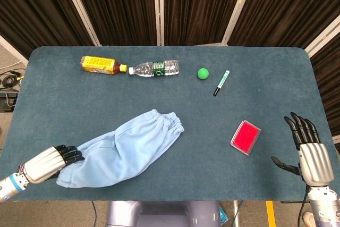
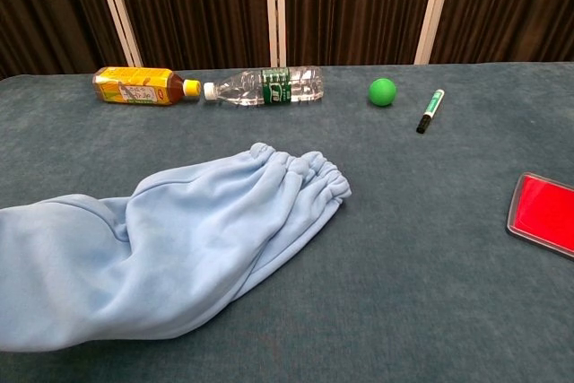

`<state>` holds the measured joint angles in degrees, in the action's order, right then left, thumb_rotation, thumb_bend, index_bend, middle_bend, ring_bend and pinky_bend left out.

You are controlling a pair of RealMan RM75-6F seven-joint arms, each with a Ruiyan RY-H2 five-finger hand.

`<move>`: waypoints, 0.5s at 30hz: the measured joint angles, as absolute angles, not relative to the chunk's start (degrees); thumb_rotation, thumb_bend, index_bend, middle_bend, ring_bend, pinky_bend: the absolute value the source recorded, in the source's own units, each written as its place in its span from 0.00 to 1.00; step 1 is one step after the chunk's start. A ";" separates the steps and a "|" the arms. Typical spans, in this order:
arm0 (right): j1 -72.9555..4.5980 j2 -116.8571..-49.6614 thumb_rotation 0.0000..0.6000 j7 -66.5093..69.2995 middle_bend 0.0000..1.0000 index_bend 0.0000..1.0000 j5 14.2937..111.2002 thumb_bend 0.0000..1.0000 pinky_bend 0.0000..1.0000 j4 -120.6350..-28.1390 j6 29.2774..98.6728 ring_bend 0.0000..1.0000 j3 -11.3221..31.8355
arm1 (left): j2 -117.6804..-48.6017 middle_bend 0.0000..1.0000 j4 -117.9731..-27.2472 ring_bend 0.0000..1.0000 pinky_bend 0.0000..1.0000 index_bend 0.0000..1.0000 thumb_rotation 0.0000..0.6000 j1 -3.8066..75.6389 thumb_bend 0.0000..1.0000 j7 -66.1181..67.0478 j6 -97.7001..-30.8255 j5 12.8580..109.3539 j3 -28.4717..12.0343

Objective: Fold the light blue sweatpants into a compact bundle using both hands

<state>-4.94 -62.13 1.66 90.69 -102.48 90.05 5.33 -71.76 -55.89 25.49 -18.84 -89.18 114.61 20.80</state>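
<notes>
The light blue sweatpants (image 1: 125, 147) lie folded lengthwise on the blue table, elastic waistband toward the middle and the other end at the front left; in the chest view the sweatpants (image 2: 170, 248) fill the lower left. My left hand (image 1: 48, 163) grips their lower left end near the table's front left edge, dark fingers curled onto the cloth. Off the table's front right corner, my right hand (image 1: 307, 150) hovers with fingers spread and nothing in it. Neither hand shows in the chest view.
A yellow-labelled tea bottle (image 1: 100, 65) and a clear water bottle (image 1: 155, 69) lie end to end at the back. A green ball (image 1: 202, 73) and a marker (image 1: 221, 83) sit right of them. A red flat box (image 1: 246, 137) lies front right.
</notes>
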 measured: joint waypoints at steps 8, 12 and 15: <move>-5.02 -62.10 1.00 1.65 0.00 0.04 90.51 0.00 0.00 -102.53 89.85 0.00 5.43 | -70.32 0.55 -62.49 0.51 0.44 0.75 1.00 27.13 0.70 -20.40 -89.75 113.00 17.93; -5.07 -62.15 1.00 1.49 0.00 0.04 90.47 0.00 0.00 -102.51 89.73 0.00 5.45 | -68.30 0.55 -70.74 0.51 0.44 0.75 1.00 29.97 0.70 -19.38 -84.14 110.68 16.28; -5.08 -62.08 1.00 1.54 0.00 0.04 90.43 0.00 0.00 -102.40 89.67 0.00 5.46 | -66.98 0.55 -78.30 0.51 0.44 0.75 1.00 32.97 0.70 -17.38 -77.50 107.50 13.91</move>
<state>-5.08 -62.08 1.54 90.43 -102.40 89.67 5.46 -66.98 -78.30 32.97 -17.38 -77.50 107.50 13.91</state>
